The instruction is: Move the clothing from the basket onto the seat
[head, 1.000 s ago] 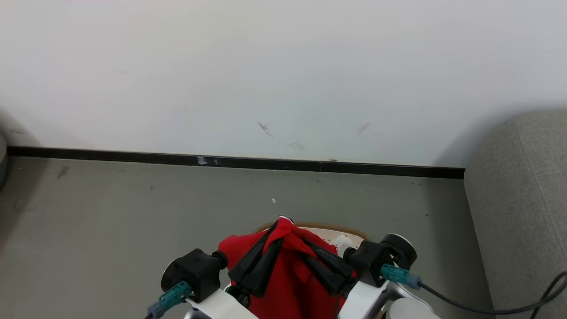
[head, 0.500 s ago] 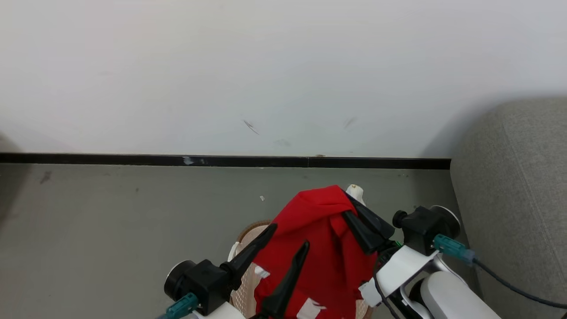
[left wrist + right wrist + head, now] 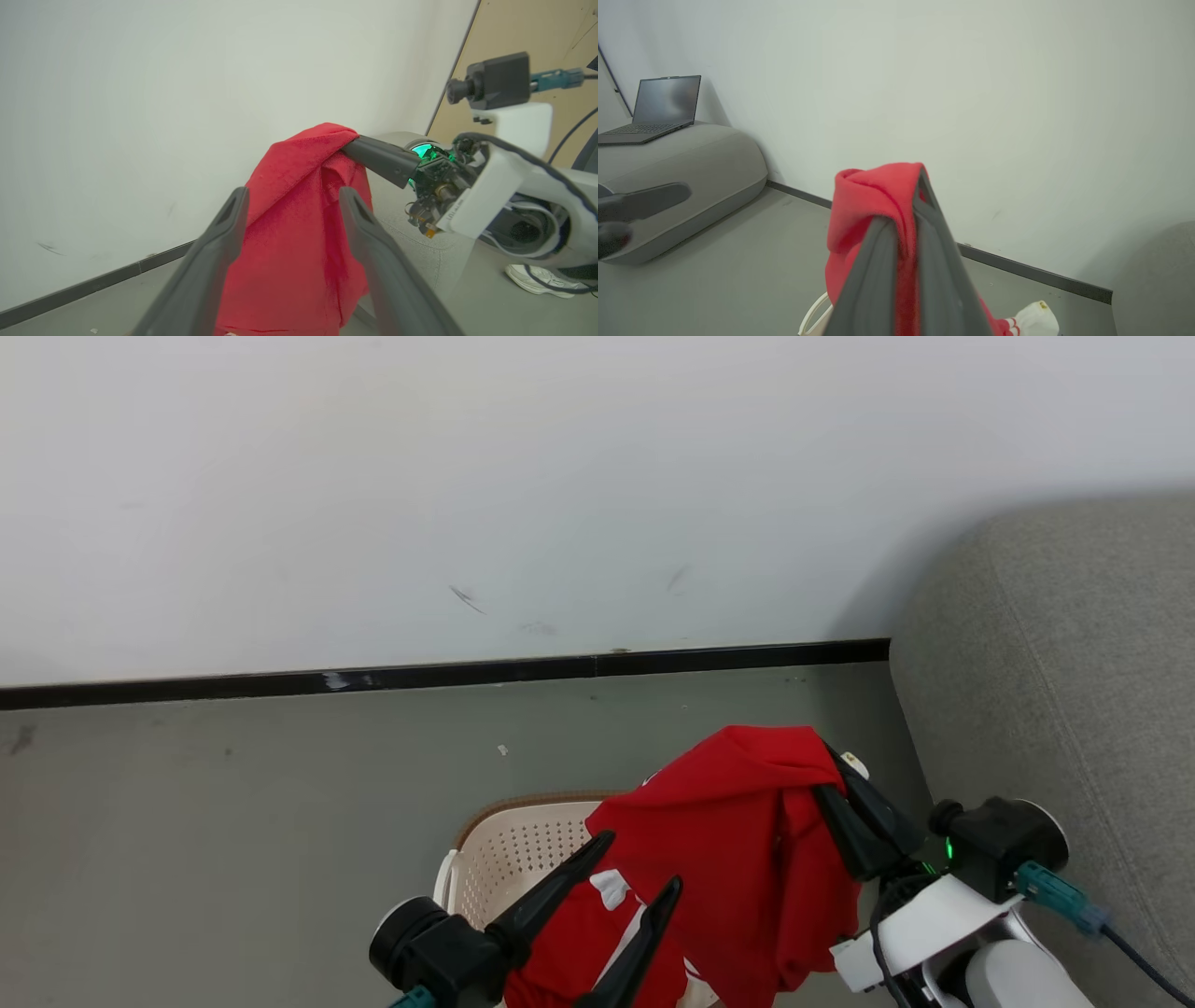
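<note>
Clamped on the top of the clothing with the right gripper, holding it draped above the basket on the floor, just left of the seat. Spread wide at the left gripper, low before the hanging cloth, seemingly without touching it.

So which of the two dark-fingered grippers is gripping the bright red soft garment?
The right gripper, shut on the bright red soft garment at its peak. The left gripper stands open, clamping nothing.
</note>
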